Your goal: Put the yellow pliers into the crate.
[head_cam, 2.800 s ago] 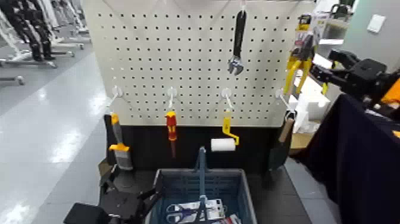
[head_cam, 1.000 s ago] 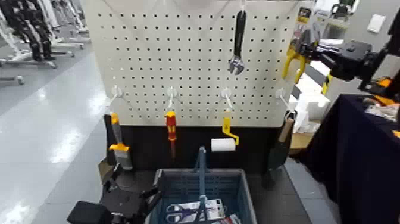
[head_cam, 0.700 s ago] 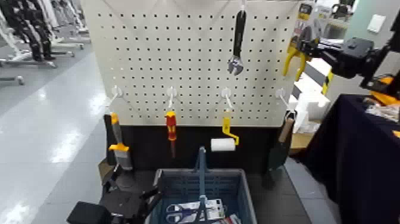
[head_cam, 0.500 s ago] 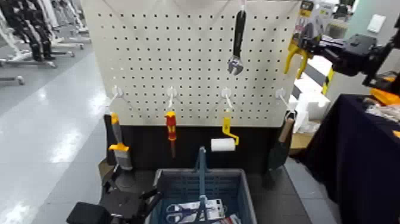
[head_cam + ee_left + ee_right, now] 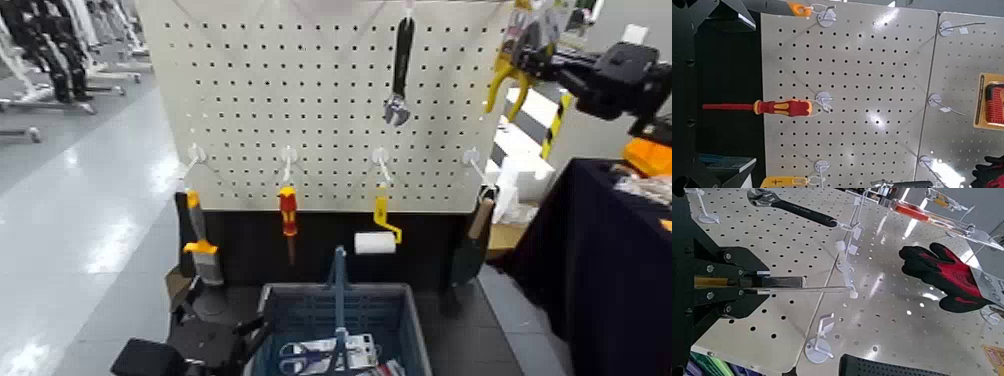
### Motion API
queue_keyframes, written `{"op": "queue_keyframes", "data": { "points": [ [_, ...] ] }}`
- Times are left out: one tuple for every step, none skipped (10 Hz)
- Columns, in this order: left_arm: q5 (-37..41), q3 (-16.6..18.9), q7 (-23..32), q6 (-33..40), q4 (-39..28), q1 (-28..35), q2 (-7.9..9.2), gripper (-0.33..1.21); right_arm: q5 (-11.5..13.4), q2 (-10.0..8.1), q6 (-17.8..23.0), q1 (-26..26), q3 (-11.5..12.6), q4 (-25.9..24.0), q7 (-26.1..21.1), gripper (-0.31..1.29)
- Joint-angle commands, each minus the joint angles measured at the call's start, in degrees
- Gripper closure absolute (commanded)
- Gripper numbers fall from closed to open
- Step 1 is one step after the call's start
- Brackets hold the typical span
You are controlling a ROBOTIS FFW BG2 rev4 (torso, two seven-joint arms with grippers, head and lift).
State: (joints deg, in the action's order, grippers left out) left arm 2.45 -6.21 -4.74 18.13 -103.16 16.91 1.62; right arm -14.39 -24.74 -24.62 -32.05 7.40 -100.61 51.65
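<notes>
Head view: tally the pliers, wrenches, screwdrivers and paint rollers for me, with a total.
Pliers: 1, in the right hand near the board's upper right edge
Wrench: 1
Screwdriver: 1
Roller: 1
Total: 4

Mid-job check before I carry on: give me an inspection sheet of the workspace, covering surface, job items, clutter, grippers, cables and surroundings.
Surface: upright pegboard; dark base below, bearing the crate.
Job's things: yellow pliers held up at the board's right edge; crate low at centre, pliers not in it.
Clutter: wrench, red screwdriver, paint roller on hooks; scissors in the crate.
Grippers: right shut on the pliers, upper right; left open and empty, near the crate's left side.
Cables: nothing seen.
Surroundings: dark-draped table at right; bare floor at left.
</notes>
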Motion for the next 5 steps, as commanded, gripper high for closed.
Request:
{"op": "queue_keyframes", "data": {
  "points": [
    [0.02, -0.21, 0.0, -0.38, -0.02, -0.03, 0.14, 0.11, -0.38, 0.92, -2.36, 4.28, 2.88, -6.44, -0.15, 1.22],
    [0.02, -0.21, 0.0, -0.64, -0.11, -0.03, 0.23, 0.11, -0.64, 1.72, -3.68, 6.65, 4.2, -9.61, -0.41, 1.22],
    [-0.07, -0.29, 0.0, -0.73, -0.11, -0.12, 0.23, 0.11, -0.64, 2.59, -5.0, 8.59, 5.25, -12.42, -0.41, 1.22],
    [-0.16, -0.56, 0.0, -1.17, -0.2, -0.21, 0.32, 0.11, -0.73, 4.0, -5.97, 11.49, 6.31, -15.06, -0.5, 1.22],
    [-0.16, -0.65, 0.0, -1.35, -0.2, -0.29, 0.49, 0.11, -0.73, 6.29, -6.14, 15.18, 7.28, -16.64, -1.03, 1.22]
  ]
}}
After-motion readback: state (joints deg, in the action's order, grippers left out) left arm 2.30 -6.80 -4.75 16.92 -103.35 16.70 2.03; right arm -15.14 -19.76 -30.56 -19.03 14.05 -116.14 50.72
